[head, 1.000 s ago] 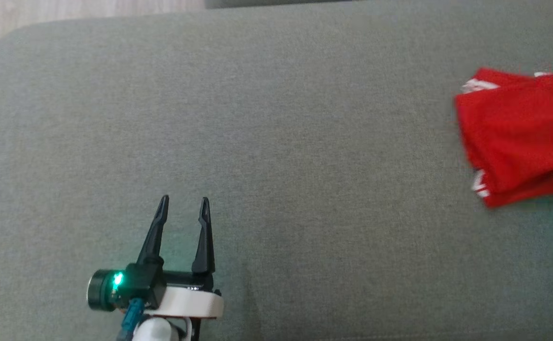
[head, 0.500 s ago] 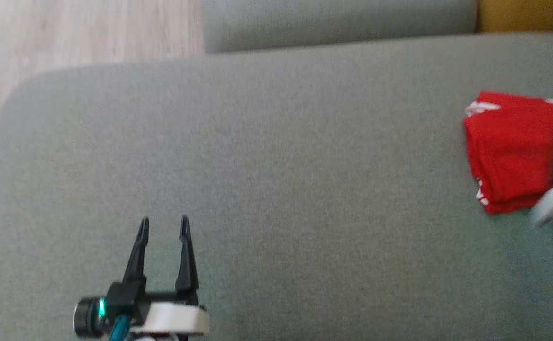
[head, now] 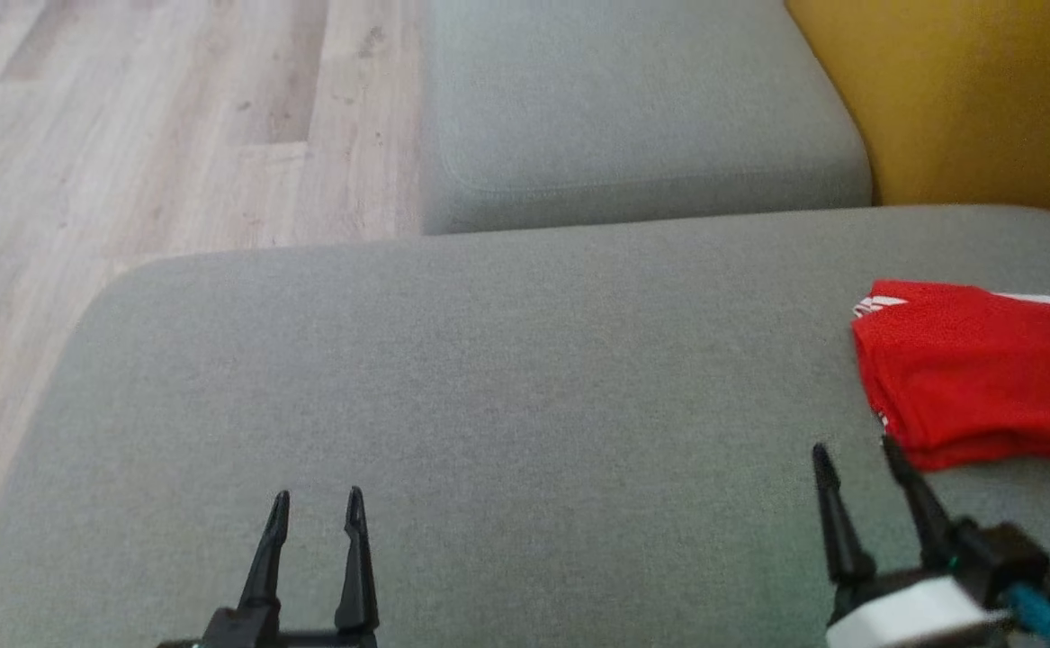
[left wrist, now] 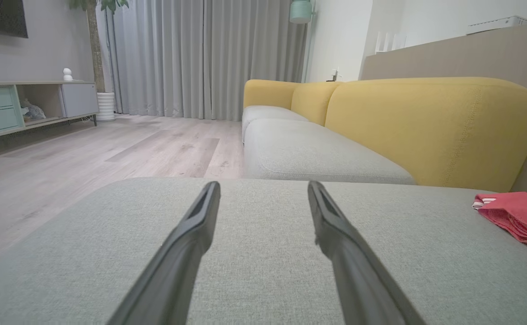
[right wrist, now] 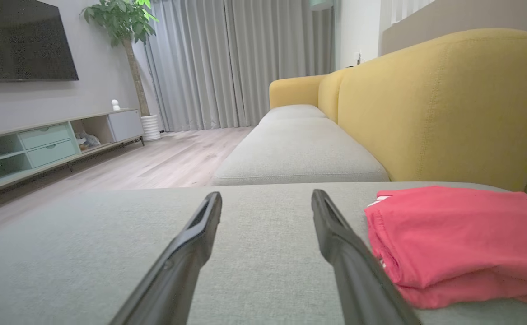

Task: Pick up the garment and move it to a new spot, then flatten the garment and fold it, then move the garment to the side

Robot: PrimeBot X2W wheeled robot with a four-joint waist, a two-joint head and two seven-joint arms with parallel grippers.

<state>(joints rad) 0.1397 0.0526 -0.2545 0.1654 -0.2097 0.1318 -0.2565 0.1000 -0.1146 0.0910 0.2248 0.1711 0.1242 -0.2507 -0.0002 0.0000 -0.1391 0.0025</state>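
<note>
The garment [head: 979, 373] is red with white trim, folded into a compact stack at the right side of the grey sofa cushion [head: 489, 387]. It also shows at the right in the left wrist view [left wrist: 518, 216] and the right wrist view [right wrist: 457, 234]. My right gripper [head: 853, 450] is open just in front of and left of the garment, apart from it, with nothing between its fingers. My left gripper [head: 318, 504] is open and empty at the lower left over bare cushion.
A second grey seat cushion [head: 641, 117] lies beyond, with the yellow backrest [head: 956, 99] at the right. Wooden floor [head: 129, 135] borders the cushion's left and far edge. A TV cabinet [right wrist: 42, 144] stands across the room.
The head camera tilted up, so the whole picture shifted down. My right gripper came into view, drawn back from the garment and open. The garment now lies alone.
</note>
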